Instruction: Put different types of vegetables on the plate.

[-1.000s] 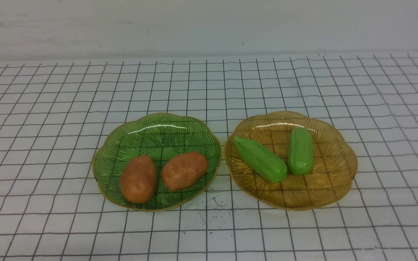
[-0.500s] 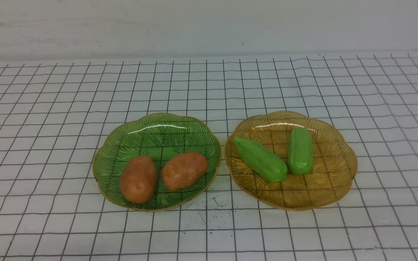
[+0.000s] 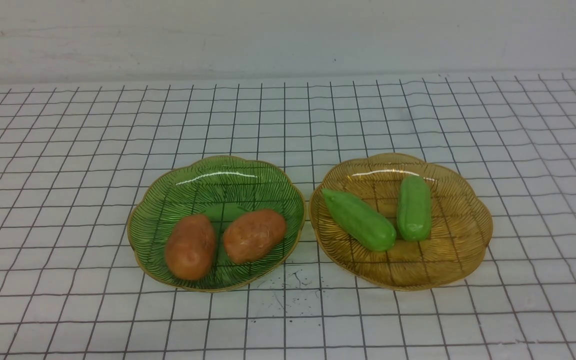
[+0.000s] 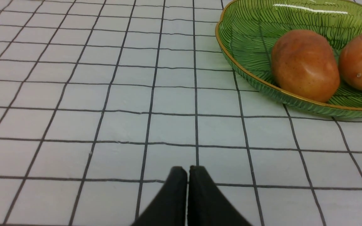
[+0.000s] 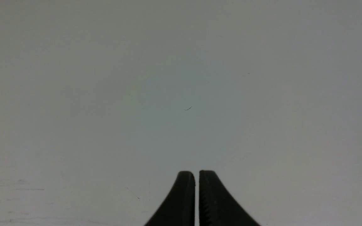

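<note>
While sorted by kind, two per plate on the gridded table (image 3: 68, 150).

Seen from the front only: two cucumbers, one (image 3: 359, 219) angled and one (image 3: 413, 207) nearly straight, side by side and close at their near ends in the amber plate (image 3: 463, 250), just beside the green plate (image 3: 153, 220); neither arm visible there. Shown by the left wrist view: left hand (image 4: 187, 171) pressed together, empty, low over the table, well apart from the green plate's rim, with both potatoes (image 4: 305, 64) (image 4: 361, 59) lying close together inside. Offered by the right wrist view: right hand (image 5: 197, 175) likewise closed on nothing, against a blank pale surface.
</note>
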`<state>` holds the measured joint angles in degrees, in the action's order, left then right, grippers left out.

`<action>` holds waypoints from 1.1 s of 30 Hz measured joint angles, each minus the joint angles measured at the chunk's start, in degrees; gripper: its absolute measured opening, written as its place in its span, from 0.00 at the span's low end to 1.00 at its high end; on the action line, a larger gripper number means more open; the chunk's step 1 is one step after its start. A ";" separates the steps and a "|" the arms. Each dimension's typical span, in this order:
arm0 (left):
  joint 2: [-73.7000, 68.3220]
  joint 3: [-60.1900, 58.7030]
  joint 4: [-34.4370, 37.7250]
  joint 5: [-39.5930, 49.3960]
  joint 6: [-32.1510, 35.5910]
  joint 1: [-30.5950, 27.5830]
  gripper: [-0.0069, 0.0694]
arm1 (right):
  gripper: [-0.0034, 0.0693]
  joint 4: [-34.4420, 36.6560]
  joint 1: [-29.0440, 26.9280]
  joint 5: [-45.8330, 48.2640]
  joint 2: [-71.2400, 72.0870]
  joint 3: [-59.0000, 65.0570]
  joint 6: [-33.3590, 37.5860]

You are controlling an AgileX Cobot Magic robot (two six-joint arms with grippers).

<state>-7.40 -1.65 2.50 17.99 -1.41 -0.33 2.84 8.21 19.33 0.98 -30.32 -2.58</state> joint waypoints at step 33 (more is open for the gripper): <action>0.00 0.00 -0.23 0.00 0.52 0.00 0.08 | 0.06 -1.20 -0.42 0.36 0.05 0.08 0.00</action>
<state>-7.40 -1.65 2.27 17.99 -0.89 -0.33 1.64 7.79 19.69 1.02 -30.25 -2.58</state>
